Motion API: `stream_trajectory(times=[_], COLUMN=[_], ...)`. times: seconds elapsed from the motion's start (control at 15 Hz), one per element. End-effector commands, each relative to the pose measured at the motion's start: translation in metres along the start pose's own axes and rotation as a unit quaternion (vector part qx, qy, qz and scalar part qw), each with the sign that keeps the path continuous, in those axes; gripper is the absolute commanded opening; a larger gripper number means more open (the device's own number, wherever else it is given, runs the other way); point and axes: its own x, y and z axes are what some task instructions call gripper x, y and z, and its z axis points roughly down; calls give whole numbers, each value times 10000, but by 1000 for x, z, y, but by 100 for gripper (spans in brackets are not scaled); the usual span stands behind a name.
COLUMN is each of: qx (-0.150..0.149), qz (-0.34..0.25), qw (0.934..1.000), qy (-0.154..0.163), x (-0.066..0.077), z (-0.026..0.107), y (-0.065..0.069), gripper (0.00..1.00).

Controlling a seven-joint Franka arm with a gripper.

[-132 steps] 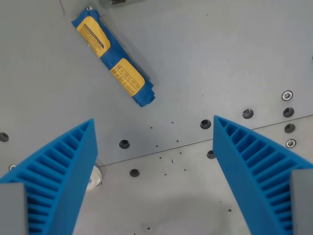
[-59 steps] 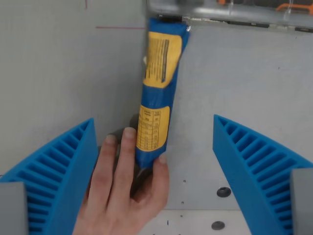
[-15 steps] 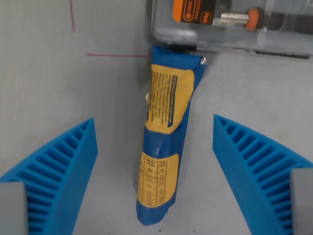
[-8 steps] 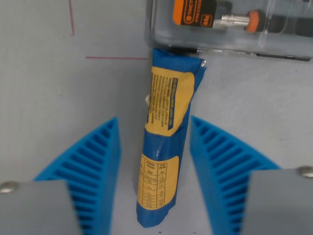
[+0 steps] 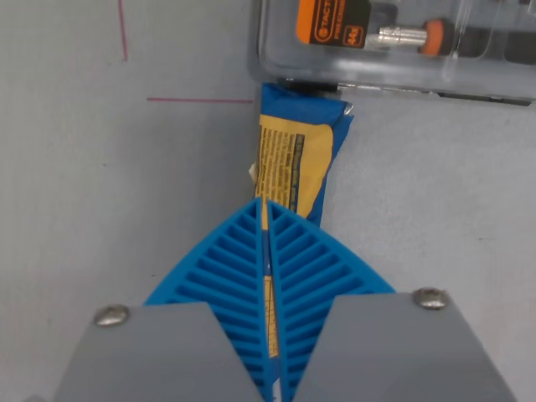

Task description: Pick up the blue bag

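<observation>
Your gripper (image 5: 268,251) closed above the blue bag (image 5: 295,151), bag's far end touching clear case (image 5: 394,50), grey table (image 5: 100,193).

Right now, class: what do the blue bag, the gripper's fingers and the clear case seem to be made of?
Blue bag: thin glossy plastic film, probably; it creases and shows a crimped end, with a printed yellow label.
Fingers: matte blue ribbed plastic or rubber, likely flexible; open lattice ribs show.
Clear case: hard transparent plastic, shiny; its contents show through.
Gripper: shut above the bag.
</observation>
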Motion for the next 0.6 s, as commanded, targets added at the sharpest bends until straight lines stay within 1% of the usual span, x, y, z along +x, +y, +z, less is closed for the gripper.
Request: stream_trajectory(times=[0.07, 0.27, 0.6], qx=[-82, -82, -82], qz=[-97, -97, -97], qw=[9989, 9989, 9989], qy=[460, 460, 460], x=[-6, -6, -7], z=[1, 1, -7], y=[1, 1, 1], gripper=[0, 0, 0])
